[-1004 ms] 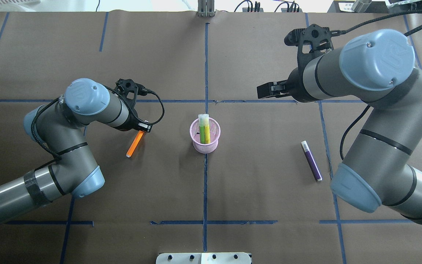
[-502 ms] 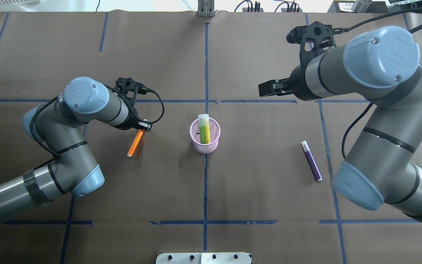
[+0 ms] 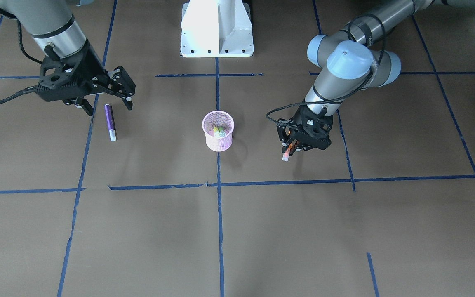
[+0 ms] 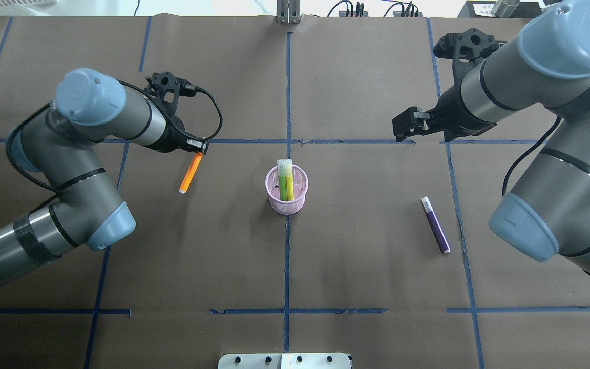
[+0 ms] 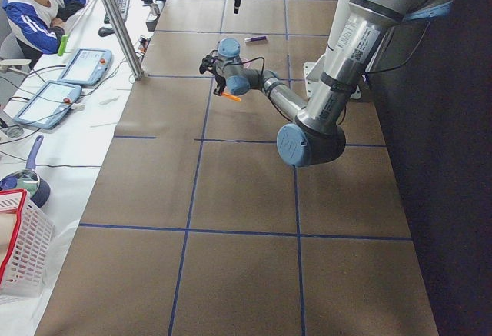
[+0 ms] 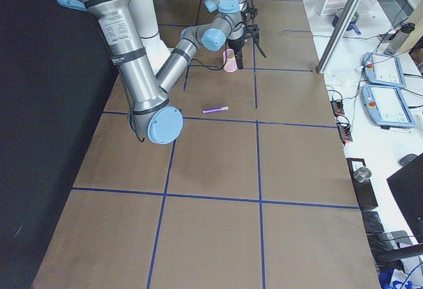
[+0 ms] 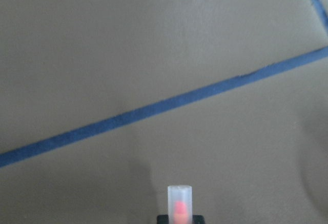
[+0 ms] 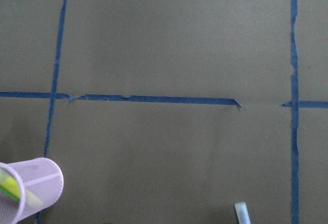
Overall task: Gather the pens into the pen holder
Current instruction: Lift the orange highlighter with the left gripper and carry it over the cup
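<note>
The pink mesh pen holder [image 4: 279, 206] [image 3: 218, 143] stands at the table's centre with a green pen [image 4: 284, 180] and a yellow-green one upright inside. My left gripper [image 4: 198, 150] [image 3: 301, 145] is shut on the upper end of the orange pen [image 4: 190, 174] [image 3: 285, 156]. That pen hangs tilted above the table, left of the holder, its pale end [image 7: 179, 202] pointing down. The purple pen [image 4: 436, 225] [image 3: 109, 116] lies flat on the right side. My right gripper [image 3: 107, 101] [image 4: 402, 128] hovers open above the purple pen's far end.
Blue tape lines divide the brown table cover. The robot's white base [image 3: 217, 29] sits at the near edge. A person [image 5: 42, 5], tablets and a white basket [image 5: 23, 247] are on a side bench beyond the table's far edge.
My left gripper has risen and moved away from the robot, carrying the orange pen off the table. The right arm has swung to the right. The purple pen has not moved.
</note>
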`<state>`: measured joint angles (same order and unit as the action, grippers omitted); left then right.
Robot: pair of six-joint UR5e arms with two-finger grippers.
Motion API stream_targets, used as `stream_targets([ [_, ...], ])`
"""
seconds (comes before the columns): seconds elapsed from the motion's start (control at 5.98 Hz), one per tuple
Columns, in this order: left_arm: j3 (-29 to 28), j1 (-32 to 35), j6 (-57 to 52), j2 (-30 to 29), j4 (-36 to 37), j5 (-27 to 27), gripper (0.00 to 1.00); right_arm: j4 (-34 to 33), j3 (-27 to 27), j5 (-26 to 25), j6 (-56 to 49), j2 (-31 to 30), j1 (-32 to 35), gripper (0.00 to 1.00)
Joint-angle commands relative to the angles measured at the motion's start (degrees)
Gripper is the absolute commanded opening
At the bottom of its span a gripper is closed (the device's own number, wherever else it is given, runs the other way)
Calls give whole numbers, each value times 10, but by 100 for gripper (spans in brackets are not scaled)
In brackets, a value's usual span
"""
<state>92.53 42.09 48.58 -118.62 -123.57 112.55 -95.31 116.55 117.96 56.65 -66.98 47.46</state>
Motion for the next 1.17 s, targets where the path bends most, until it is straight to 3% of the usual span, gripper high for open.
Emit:
stream_targets([
  [0.0,19,20,9,-4,-160,-39,0,-26,-27,13,-2,-16,6,100],
  [0.33,20,12,124,-4,-323,-87,0,-13,-41,10,-3,-37,1,100],
  [0.67,-21,-51,117,-7,-464,-179,0,-12,-39,9,-4,-35,0,100],
  [0.84,-33,-67,47,-11,-500,-188,0,-12,-40,8,-5,-35,0,100],
  [1.0,-38,-105,-28,-7,-529,-253,0,-12,-40,8,-5,-32,-3,100],
])
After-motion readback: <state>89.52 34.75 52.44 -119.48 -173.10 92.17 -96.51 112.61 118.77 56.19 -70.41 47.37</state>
